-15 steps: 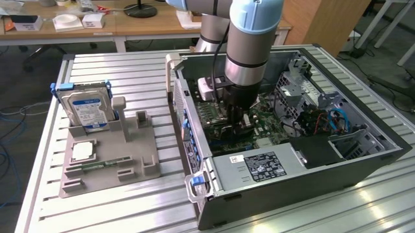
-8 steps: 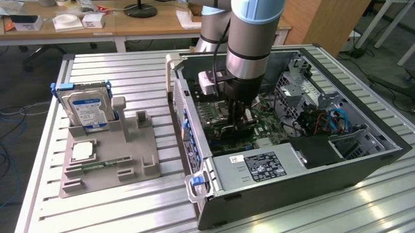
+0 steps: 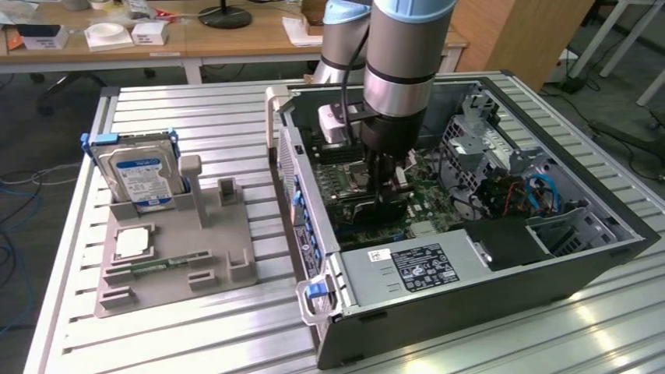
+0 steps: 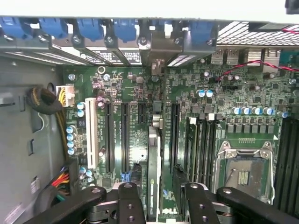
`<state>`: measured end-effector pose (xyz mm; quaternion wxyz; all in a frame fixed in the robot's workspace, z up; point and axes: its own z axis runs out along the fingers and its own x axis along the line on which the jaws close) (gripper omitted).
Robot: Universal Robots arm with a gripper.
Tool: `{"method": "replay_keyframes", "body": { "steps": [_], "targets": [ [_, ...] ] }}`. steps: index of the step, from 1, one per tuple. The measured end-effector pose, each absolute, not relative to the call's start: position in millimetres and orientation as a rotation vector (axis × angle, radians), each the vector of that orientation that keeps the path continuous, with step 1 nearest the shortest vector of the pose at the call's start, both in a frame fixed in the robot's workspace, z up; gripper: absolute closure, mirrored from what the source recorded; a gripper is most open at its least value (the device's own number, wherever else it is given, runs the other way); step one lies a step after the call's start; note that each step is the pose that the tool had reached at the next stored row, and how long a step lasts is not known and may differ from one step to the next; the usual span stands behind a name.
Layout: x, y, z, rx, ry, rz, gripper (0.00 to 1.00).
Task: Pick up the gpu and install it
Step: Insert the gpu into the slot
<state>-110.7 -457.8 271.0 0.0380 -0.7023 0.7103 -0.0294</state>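
Arm reaching down into the open black computer case (image 3: 582, 265), open fingers around the flat green gpu card (image 4: 153, 177) standing edge-on on the motherboard.

In the wrist view the jaws (image 4: 156, 198) stand narrowly apart, with a gap on each side of the card between the two black fingers (image 4: 128, 203); the card stands upright among the black expansion slots of the green motherboard (image 4: 224, 93); in the exterior view a grey fixture (image 3: 171, 261) on the slatted metal table (image 3: 208, 109) carries a blue-labelled silver hard drive (image 3: 140, 175), at the case's left.
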Motion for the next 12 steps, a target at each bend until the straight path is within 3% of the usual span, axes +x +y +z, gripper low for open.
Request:
{"method": "replay_keyframes", "body": {
  "steps": [2,3,6,8,12],
  "targets": [
    [-111.0,-457.8,274.4,-2.153,2.178,-0.092,0.61],
    [-111.1,-457.8,275.5,-2.153,2.177,-0.093,0.68],
    [-111.6,-457.7,276.1,-2.152,2.176,-0.095,0.74],
    [-112.0,-457.8,276.1,-2.152,2.177,-0.095,0.85],
    [-112.0,-457.8,276.2,-2.152,2.177,-0.095,0.9]
  ]
}}
